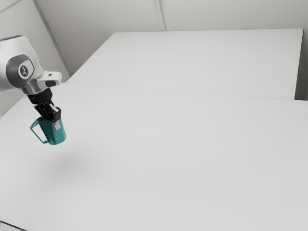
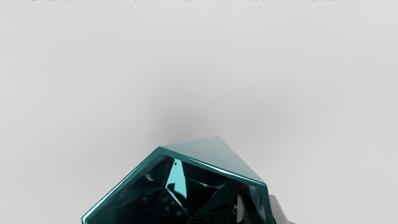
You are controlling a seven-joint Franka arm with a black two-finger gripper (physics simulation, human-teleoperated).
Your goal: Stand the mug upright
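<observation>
Teal is being shown on the mug, plain off-white on the table, white and grey on the arm, black on the gripper.

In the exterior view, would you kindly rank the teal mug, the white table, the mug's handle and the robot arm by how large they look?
1. White table
2. Robot arm, the part in view
3. Teal mug
4. Mug's handle
</observation>
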